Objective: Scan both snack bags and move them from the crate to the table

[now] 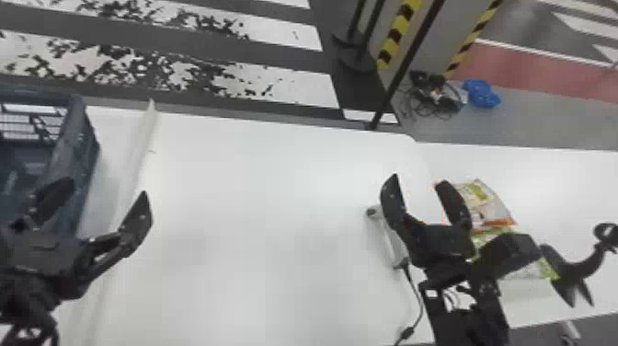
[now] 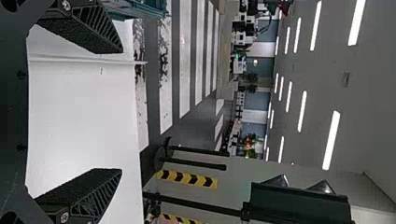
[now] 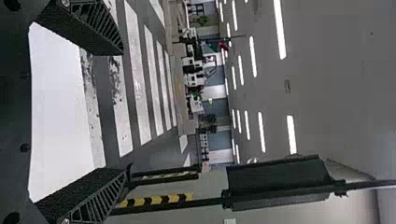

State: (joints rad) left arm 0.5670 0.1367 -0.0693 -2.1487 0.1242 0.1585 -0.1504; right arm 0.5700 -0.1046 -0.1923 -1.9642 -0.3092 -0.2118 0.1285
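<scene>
At the head view's left edge stands the blue-grey crate (image 1: 76, 152); its contents cannot be made out. My left gripper (image 1: 103, 195) is open beside and partly in front of the crate's right side. On the right, my right gripper (image 1: 420, 188) is open above the table (image 1: 257, 193). Beyond its right finger lies a snack bag (image 1: 489, 209), with a green-and-white bag (image 1: 533, 269) nearer, partly hidden by the arm. The white scanner (image 1: 391, 241) lies left of the right gripper. Both wrist views show spread fingers holding nothing, left gripper (image 2: 119, 111) and right gripper (image 3: 123, 109).
A raised white edge (image 1: 138, 152) runs along the table beside the crate. The scanner's black cable (image 1: 419, 303) trails toward the near edge. Past the far table edge are a black pole (image 1: 404, 64) and a blue bundle (image 1: 481, 93) on the floor.
</scene>
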